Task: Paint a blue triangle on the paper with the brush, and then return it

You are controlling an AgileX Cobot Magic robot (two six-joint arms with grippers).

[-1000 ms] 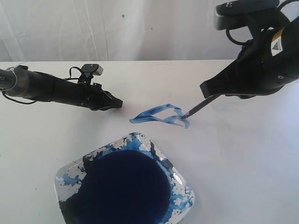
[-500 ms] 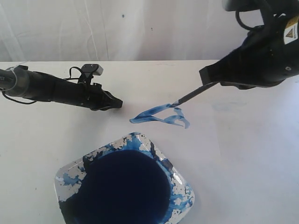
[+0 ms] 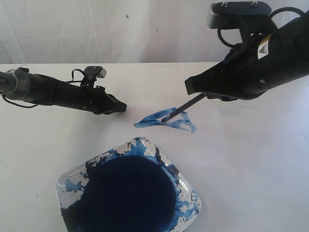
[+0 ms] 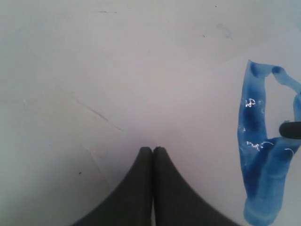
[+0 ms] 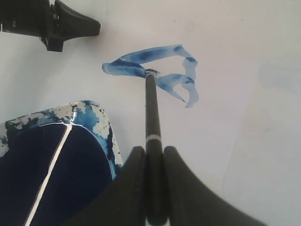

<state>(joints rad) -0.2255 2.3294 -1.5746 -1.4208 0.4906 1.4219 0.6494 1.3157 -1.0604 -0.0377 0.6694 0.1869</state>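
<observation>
Over the blue triangle (image 5: 150, 53), the right tool (image 5: 151, 150) holds the brush (image 5: 151, 113).

No words or numbers read anywhere. One sign shows: a yellow warning sticker (image 3: 263, 49) with a black triangle on the right arm (image 3: 241, 79), its print too small to read.

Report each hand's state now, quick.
Left hand: closed, holding nothing.
Right hand: closed on the brush.
</observation>
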